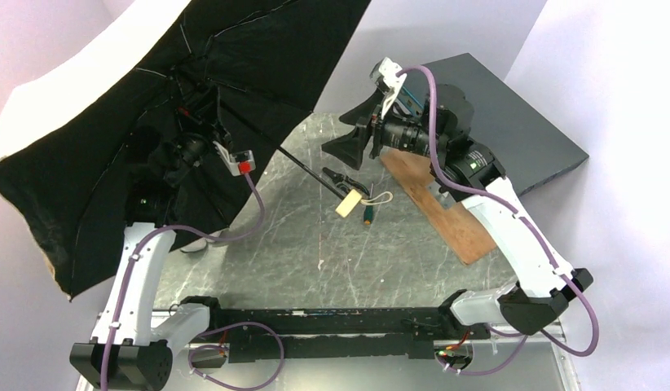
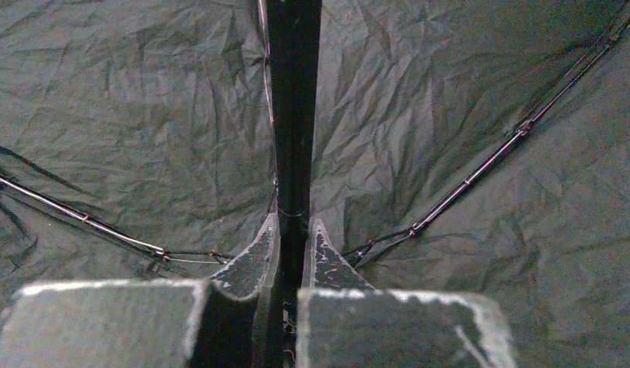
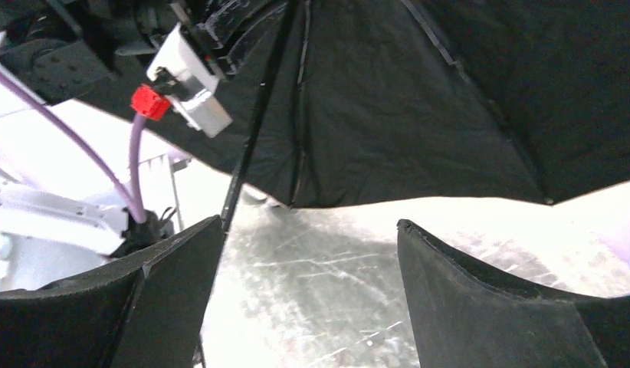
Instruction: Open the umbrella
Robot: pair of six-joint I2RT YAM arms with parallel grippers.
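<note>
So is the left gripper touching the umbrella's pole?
Touching. The left wrist view shows the left gripper shut around the black pole of the umbrella, a finger pressed against each side.

Tilted umbrella (image 1: 87, 163), canopy spread open, black lining upward, cream handle (image 1: 346, 204) low.

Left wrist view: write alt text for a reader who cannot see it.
The left gripper pinches the dark central shaft of the open umbrella. Its crinkled black lining fills the frame, crossed by thin ribs.
</note>
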